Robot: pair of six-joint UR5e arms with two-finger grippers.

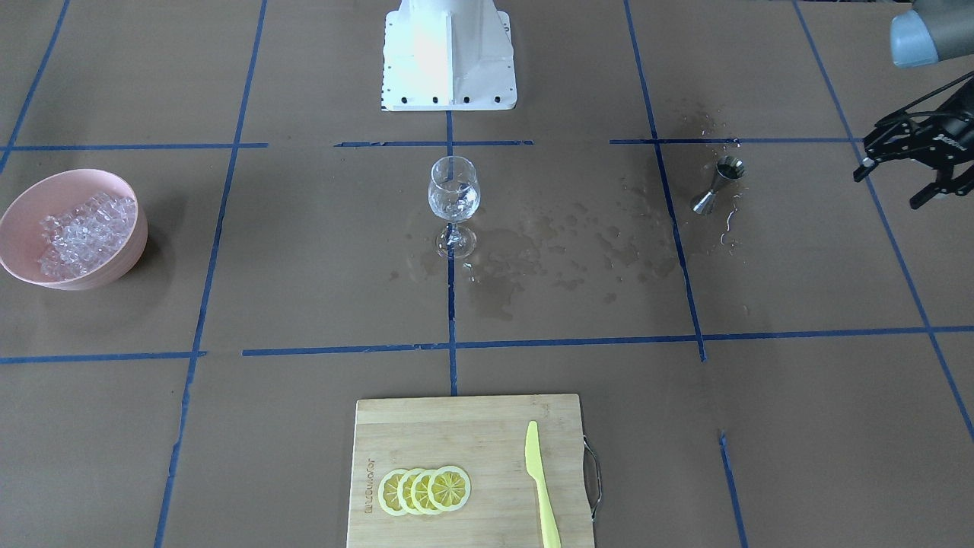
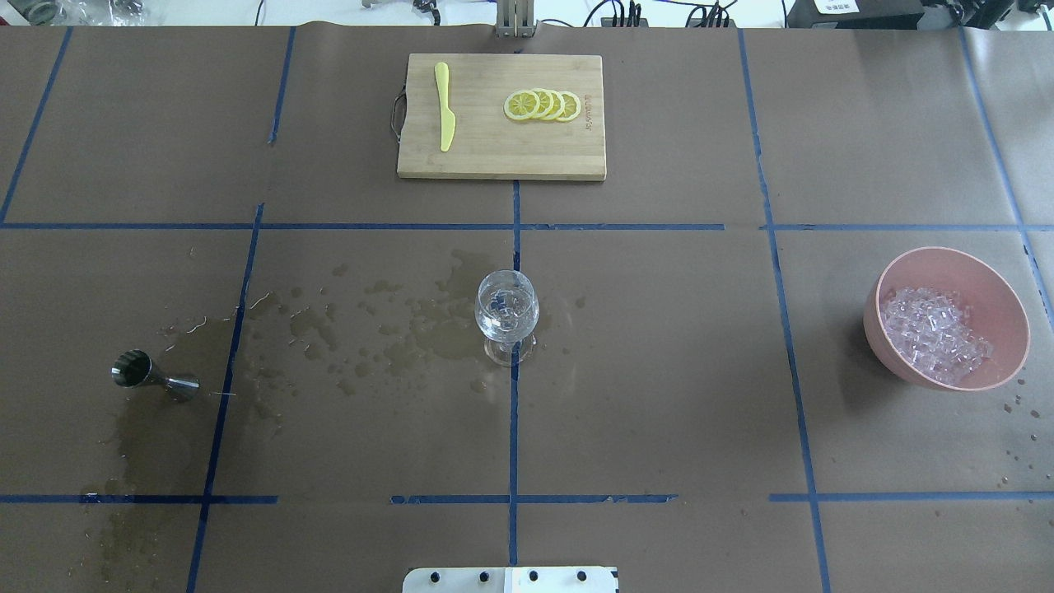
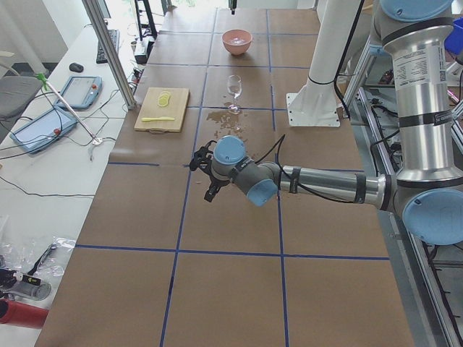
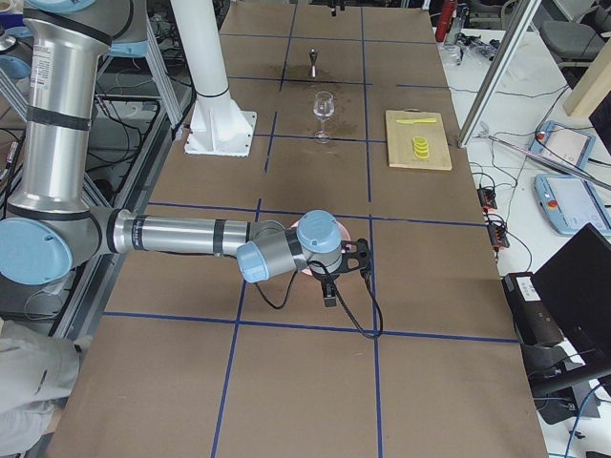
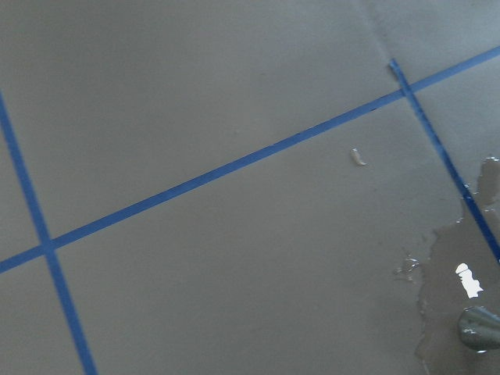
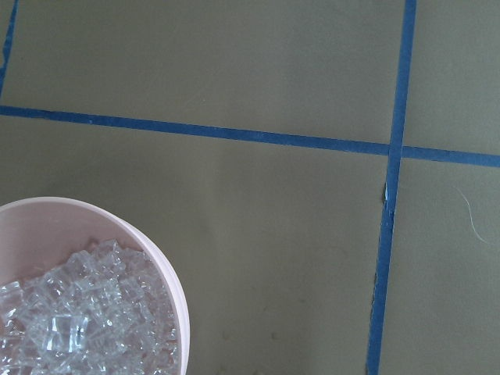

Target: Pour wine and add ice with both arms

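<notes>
A clear stemmed glass (image 1: pixel 454 199) stands upright at the table's middle, also in the overhead view (image 2: pixel 507 313). Something clear glints in it; I cannot tell liquid from ice. A steel jigger (image 1: pixel 719 183) lies among wet stains. The ice (image 1: pixel 84 232) is heaped in a pink bowl (image 1: pixel 114 262), also in the right wrist view (image 6: pixel 78 320). My left gripper (image 1: pixel 890 186) hangs open and empty, beyond the jigger at the table's edge. My right gripper (image 4: pixel 346 272) hovers by the bowl; it is open.
A bamboo cutting board (image 1: pixel 456 426) holds several lemon slices (image 1: pixel 424 491) and a yellow knife (image 1: pixel 540 487) on the side of the table opposite the robot. Wet splashes (image 1: pixel 578 243) spread between glass and jigger. The white base (image 1: pixel 449 53) stands behind the glass.
</notes>
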